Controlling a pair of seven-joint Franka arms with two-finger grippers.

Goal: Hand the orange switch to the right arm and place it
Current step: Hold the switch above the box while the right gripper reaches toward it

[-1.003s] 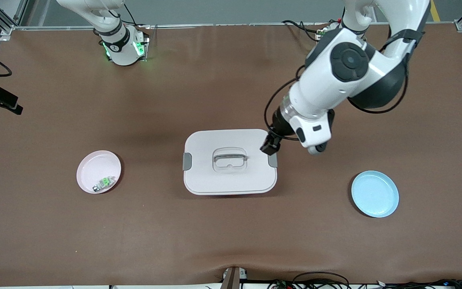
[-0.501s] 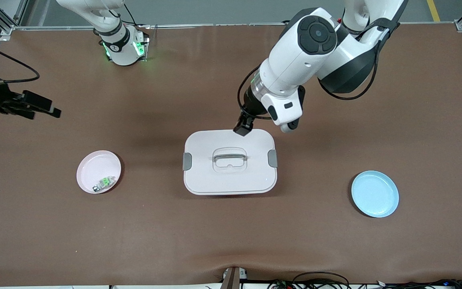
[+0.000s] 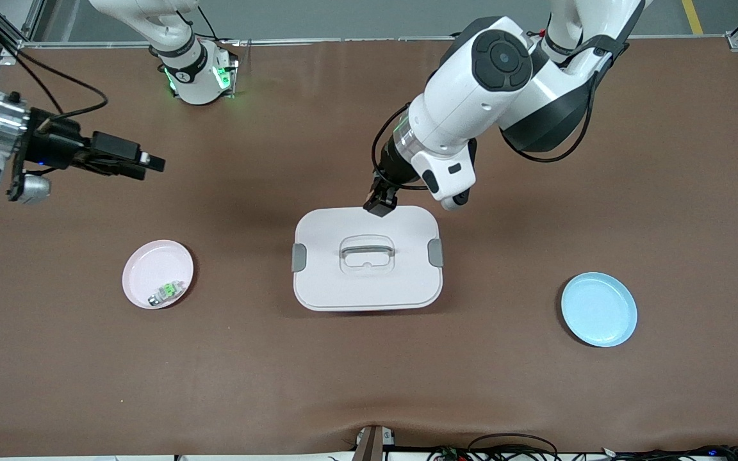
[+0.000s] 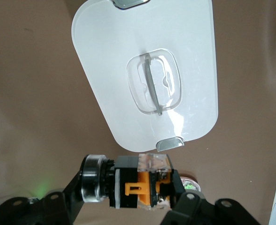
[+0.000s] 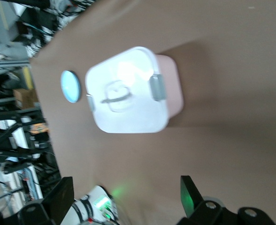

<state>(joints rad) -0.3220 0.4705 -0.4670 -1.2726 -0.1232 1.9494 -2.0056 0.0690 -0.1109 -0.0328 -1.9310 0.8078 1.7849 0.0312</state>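
Orange switch: clamped between the fingers of the left gripper, which is closed on it. In the left wrist view it is a small blocky part with a black body, an orange centre piece, a clear cap on one face and a round silver-rimmed collar at one end. In the front view the switch itself cannot be made out; only the dark fingertips of the left gripper show, held over the edge of the white lidded box that faces the robots' bases.

White lidded box: sits at mid-table, with a clear handle recessed in the lid and a grey latch at each short end.

Right gripper: in the air over bare table toward the right arm's end, between the right arm's base and the pink plate. Its fingers stand wide apart with nothing between them.

Pink plate: carries a small green-and-silver component.

Blue plate: lies toward the left arm's end of the table, well apart from the box, and holds nothing.
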